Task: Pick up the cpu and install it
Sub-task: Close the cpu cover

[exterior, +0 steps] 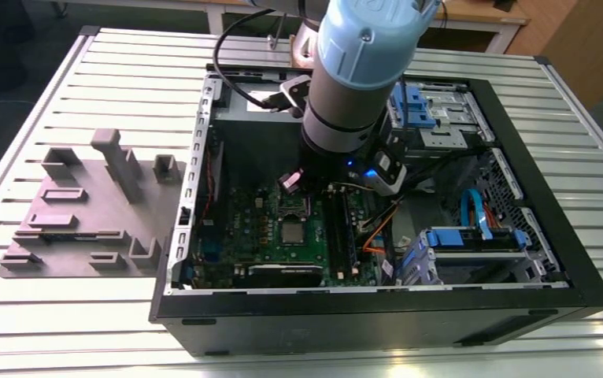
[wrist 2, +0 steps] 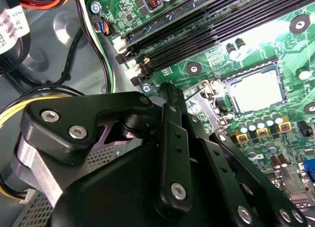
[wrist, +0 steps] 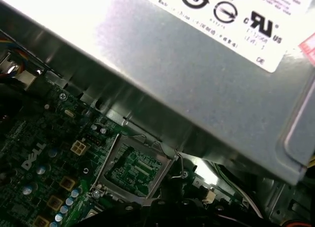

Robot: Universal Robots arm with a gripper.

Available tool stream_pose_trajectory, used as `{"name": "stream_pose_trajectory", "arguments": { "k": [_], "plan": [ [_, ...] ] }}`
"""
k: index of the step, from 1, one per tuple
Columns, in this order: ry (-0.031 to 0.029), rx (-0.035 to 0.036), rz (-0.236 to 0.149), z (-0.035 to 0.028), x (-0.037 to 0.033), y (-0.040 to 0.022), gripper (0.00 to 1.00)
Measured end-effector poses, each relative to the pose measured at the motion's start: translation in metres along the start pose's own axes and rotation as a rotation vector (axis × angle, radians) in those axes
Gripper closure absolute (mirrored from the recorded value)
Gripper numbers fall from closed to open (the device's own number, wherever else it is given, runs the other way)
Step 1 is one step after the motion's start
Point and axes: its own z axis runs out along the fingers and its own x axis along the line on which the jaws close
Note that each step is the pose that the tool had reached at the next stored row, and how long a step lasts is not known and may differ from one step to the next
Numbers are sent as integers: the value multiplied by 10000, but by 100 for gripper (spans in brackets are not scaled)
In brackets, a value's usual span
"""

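Standing at the exterior view's left, on the slatted metal table point(exterior: 28, 315): one grey plastic tray point(exterior: 71, 216) with upright blocks. No chip is seen on it.

Next: one black computer case point(exterior: 386, 315), open and lying on its side, with the green motherboard point(exterior: 249, 228) flat on its floor.

On the motherboard: one metal-framed socket point(wrist 2: 225, 96). Its load plate point(wrist: 133, 170) stands raised, and the board shows through the plate's window in the first wrist view. A thin lever wire point(wrist: 178, 163) lies beside it.

In the socket: the cpu point(wrist 2: 256, 91), a pale silvery square lying flat inside the frame, its edges parallel to the frame in the second wrist view. Judged seated, or very nearly so.

Over the socket: one arm point(exterior: 360, 71) with a pale blue sleeve, reaching down into the case. Its pincer point(exterior: 290, 185) hangs near the raised plate, not touching the cpu, with nothing seen in it. It is together.

Beside the socket: long black memory slots point(wrist 2: 206, 35).

Toward the exterior view's right: a drive cage point(exterior: 470, 236) with blue latches, and orange cables point(exterior: 380, 228) near the board.

Handling note, as a judgement: the step in hand is the seating itself.
- The chip should lie level, with all four edges inside the frame and no corner riding on the rim.
- No downward force is wanted, since the contacts beneath bend easily.
- The pincer is best kept vertical, clear of the raised plate and the lever wire.
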Motion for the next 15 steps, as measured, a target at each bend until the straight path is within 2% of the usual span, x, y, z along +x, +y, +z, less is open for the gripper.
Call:
{"name": "stream_pose_trajectory", "arguments": {
  "k": [3, 4, 15],
  "plan": [
    [4, -2, -30, -32, 4, -4, 90],
    [6, -6, -50, -78, 9, -10, 90],
    [7, -9, -54, -114, 11, -11, 90]
  ]
}}
